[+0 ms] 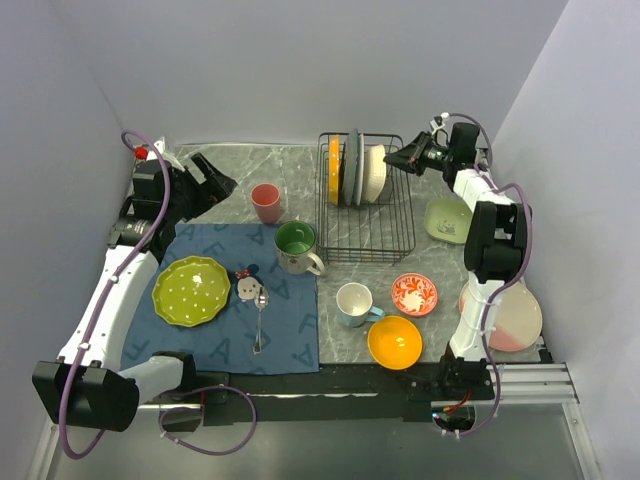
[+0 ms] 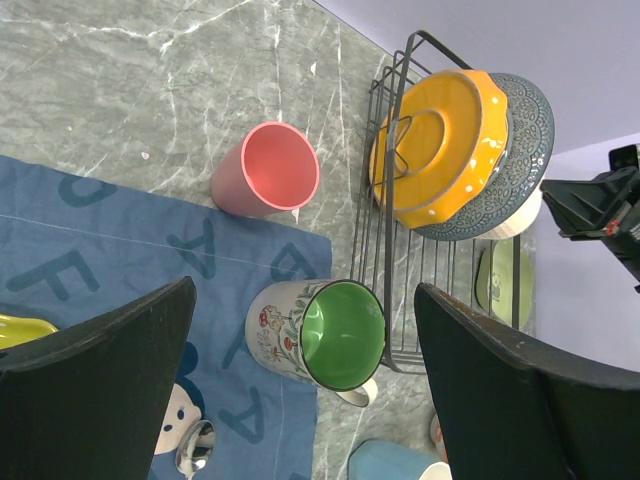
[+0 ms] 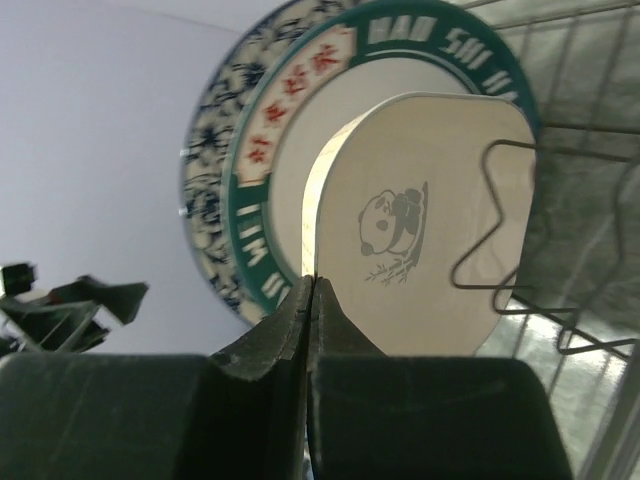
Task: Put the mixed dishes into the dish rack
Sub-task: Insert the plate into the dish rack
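The black wire dish rack [image 1: 366, 215] stands at the back middle. An orange scalloped plate [image 1: 334, 170], a grey plate [image 1: 352, 162] and a cream panda dish [image 1: 375, 172] stand upright in it. My right gripper [image 1: 396, 160] is at the cream dish's right rim. In the right wrist view its jaws [image 3: 312, 285] are shut on the edge of that cream dish [image 3: 420, 220]. My left gripper [image 1: 224, 185] is open and empty, above the table left of the pink cup [image 1: 266, 202]. The left wrist view shows the cup [image 2: 268, 170] and a green-lined mug [image 2: 325, 335] ahead.
A lime-green plate [image 1: 191, 290], a spoon [image 1: 260, 315] and the green-lined mug [image 1: 296, 246] sit on the blue mat [image 1: 290, 325]. A blue mug [image 1: 354, 303], red-patterned dish [image 1: 414, 294], orange bowl [image 1: 394, 341], light-green dish [image 1: 447, 220] and pink plate [image 1: 515, 320] lie right of it.
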`<state>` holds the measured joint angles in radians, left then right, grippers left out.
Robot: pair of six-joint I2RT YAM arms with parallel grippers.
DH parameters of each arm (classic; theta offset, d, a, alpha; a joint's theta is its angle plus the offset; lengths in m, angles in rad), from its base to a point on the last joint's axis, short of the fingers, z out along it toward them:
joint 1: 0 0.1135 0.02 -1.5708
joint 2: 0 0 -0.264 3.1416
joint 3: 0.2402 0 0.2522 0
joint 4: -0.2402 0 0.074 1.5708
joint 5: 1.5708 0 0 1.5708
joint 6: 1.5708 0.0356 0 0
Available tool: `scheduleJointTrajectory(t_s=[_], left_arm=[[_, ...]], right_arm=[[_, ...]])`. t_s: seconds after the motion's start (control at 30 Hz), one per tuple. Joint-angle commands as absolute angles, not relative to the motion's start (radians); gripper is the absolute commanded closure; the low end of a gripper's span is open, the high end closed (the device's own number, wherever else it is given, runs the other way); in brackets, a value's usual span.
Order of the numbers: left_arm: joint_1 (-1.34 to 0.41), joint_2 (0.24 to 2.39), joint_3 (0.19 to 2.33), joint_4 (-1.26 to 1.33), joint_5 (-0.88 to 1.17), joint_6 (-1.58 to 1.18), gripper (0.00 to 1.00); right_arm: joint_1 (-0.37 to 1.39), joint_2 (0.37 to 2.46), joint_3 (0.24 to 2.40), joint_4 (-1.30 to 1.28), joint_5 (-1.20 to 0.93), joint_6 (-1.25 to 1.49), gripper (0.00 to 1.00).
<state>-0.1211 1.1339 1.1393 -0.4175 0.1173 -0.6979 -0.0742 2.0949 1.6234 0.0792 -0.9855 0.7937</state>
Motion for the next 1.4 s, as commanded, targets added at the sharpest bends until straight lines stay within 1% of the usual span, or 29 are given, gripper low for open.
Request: scheduleJointTrajectory(t_s=[0.0,0.2,0.27,0.3,0.37,0.4,0.47,0.5,0.6,0.7,1.03,1.2,1.37], left_arm=[[-0.115,1.115,1.173,-0.400,0.120,-0.706,0.03],[-0.115,1.117,1.173,-0.400,0.121,-0.706,0.03],[-0.115,1.117,1.172,-0.400,0.120,-0.706,0.03],[-0.115,1.115,1.172,-0.402,0.118,-0.704,0.03],[-0.117,1.114,1.172,-0.403,0.118,-0.701,0.03],[-0.115,1.112,1.172,-0.405,0.117,-0.701,0.03],[-0.115,1.111,1.169,-0.408,0.117,-0.699,0.03],[-0.117,1.109,1.169,-0.410,0.117,-0.699,0.03],[-0.115,1.109,1.166,-0.407,0.115,-0.698,0.03],[-0.115,1.109,1.163,-0.410,0.115,-0.698,0.03],[-0.115,1.100,1.158,-0.408,0.109,-0.693,0.03],[-0.115,1.100,1.160,-0.410,0.110,-0.693,0.03],[-0.115,1.097,1.163,-0.411,0.106,-0.692,0.03]], right_arm=[[-0.051,2.108,1.678,0.031,-0.928,0.733,0.99],[-0.025,2.120,1.715,-0.034,-0.874,0.706,0.98],[-0.015,2.125,1.727,-0.044,-0.865,0.696,0.93],[-0.005,2.131,1.747,-0.078,-0.861,0.677,0.89],[-0.005,2.129,1.758,-0.109,-0.822,0.654,0.85],[0.020,2.126,1.752,-0.107,-0.818,0.646,0.80],[0.035,2.115,1.740,-0.100,-0.808,0.644,0.75],[0.041,2.114,1.740,-0.103,-0.804,0.640,0.69],[0.057,2.106,1.746,-0.124,-0.792,0.624,0.64],[0.071,2.091,1.747,-0.144,-0.772,0.611,0.60],[0.078,2.036,1.740,-0.230,-0.658,0.549,0.56],[0.077,2.000,1.729,-0.242,-0.634,0.543,0.45],[0.077,1.950,1.720,-0.261,-0.584,0.540,0.43]])
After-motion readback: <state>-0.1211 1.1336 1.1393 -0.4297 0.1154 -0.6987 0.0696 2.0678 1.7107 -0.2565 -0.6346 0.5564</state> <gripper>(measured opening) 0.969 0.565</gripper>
